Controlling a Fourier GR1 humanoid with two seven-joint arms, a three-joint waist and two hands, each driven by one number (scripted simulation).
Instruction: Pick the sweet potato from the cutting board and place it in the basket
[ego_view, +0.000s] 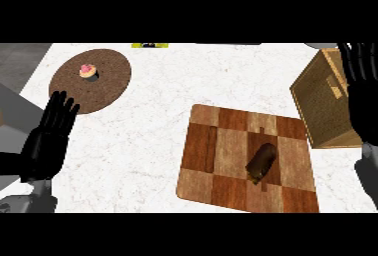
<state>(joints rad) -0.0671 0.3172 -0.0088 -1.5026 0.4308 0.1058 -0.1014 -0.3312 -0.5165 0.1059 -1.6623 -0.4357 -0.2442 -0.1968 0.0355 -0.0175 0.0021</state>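
Sweet potato (261, 161) lies on the cutting board (221, 150), at eight o'clock from my open right hand (363, 107). Basket (325, 100) is beside this hand. My left hand (48, 137) rests open at nine o'clock.

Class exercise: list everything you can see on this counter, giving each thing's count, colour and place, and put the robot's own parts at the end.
sweet potato: one, dark brown, on the cutting board
cutting board: one, brown checkered wood, centre right of the counter
basket: one, tan, right edge beside the board
round mat: one, brown, far left
cupcake: one, pink topped, on the mat
counter: one, white marbled
left hand: one, black, open, left edge
right hand: one, black, open, right edge over the basket
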